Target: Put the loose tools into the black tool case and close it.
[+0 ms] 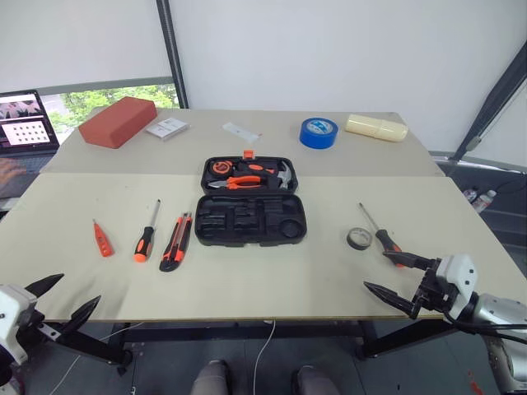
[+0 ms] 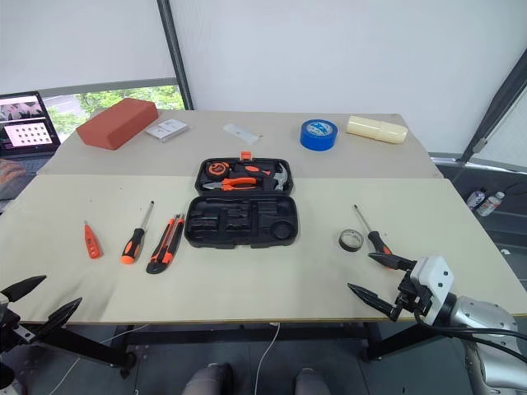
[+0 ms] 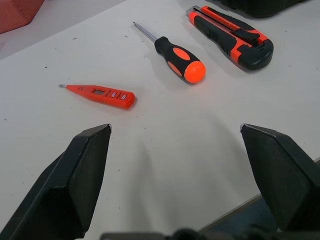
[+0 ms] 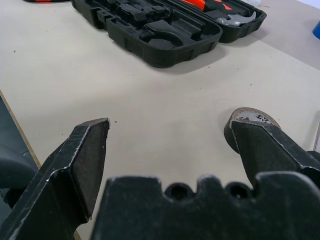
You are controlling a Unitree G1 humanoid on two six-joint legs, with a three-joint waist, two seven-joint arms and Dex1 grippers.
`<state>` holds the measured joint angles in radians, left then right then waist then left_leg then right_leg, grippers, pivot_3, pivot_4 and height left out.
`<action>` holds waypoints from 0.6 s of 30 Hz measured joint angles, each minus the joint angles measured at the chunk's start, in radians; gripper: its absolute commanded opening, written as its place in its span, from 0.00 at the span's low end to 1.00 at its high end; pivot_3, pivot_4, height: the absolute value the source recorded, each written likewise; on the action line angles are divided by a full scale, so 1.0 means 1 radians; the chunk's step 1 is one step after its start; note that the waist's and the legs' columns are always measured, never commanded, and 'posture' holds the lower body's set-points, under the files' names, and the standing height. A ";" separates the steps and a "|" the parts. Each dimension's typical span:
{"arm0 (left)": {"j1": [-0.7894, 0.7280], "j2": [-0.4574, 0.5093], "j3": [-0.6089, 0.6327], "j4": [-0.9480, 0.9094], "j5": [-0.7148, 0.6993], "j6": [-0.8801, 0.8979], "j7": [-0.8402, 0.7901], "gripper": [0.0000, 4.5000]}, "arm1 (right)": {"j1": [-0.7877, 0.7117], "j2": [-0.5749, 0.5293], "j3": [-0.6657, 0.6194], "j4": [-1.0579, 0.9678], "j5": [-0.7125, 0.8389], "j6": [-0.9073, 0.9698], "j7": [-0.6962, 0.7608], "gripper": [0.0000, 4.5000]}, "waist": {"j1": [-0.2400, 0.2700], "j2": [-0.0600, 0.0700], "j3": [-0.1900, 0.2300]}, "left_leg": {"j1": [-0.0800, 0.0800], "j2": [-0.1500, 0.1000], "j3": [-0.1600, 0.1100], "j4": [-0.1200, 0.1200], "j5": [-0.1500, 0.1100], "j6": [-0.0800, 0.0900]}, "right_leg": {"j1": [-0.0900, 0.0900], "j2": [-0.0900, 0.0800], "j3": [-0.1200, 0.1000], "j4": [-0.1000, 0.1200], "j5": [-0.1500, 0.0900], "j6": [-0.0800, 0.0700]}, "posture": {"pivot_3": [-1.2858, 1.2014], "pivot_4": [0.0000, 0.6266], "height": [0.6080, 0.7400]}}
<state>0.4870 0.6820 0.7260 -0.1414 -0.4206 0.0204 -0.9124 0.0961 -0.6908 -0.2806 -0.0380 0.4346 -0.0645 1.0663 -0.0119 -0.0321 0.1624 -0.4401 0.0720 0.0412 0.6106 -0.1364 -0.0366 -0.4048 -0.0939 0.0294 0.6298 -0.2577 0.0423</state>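
A black tool case (image 1: 251,206) lies open at the middle of the table (image 1: 272,280), its near half showing empty slots. To its left lie a red tester (image 1: 102,239), a screwdriver (image 1: 146,234) and a utility knife (image 1: 176,241); to its right lie a small black tape roll (image 1: 359,239) and a second screwdriver (image 1: 380,234). At the near edge the left gripper (image 1: 63,299) and right gripper (image 1: 398,279) hover with fingers spread wide, holding nothing.
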 measured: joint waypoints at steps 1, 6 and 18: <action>0.000 0.000 0.000 0.000 0.000 0.000 0.000 0.98 | 0.000 0.000 0.000 0.000 0.000 0.000 0.000 1.00 | 0.000 0.000 0.000 | 0.000 0.000 0.000 0.000 0.000 0.000 | 0.000 0.000 0.000 0.000 0.000 0.000 | 0.52 0.24 1.00; -0.018 -0.031 0.019 -0.003 -0.035 0.026 0.048 0.98 | -0.033 0.020 0.019 -0.005 0.000 -0.004 0.002 1.00 | -0.001 0.000 0.000 | 0.000 0.000 0.000 0.000 0.000 0.000 | 0.000 0.000 0.000 0.001 0.000 0.000 | 0.52 0.24 1.00; 0.088 -0.247 0.240 -0.092 -0.274 0.303 0.361 0.98 | -0.159 0.097 0.045 -0.212 0.149 0.091 -0.105 1.00 | -0.004 -0.003 -0.001 | 0.000 0.002 0.000 0.000 0.000 0.000 | 0.000 0.002 0.002 0.001 0.000 0.000 | 0.52 0.24 1.00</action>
<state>0.5754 0.4351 0.9661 -0.2338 -0.6942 0.3231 -0.5519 -0.0624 -0.5943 -0.2354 -0.2500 0.5833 0.0264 0.9614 -0.0161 -0.0347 0.1612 -0.4397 0.0741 0.0416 0.6108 -0.1363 -0.0364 -0.4053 -0.0917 0.0311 0.6312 -0.2578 0.0424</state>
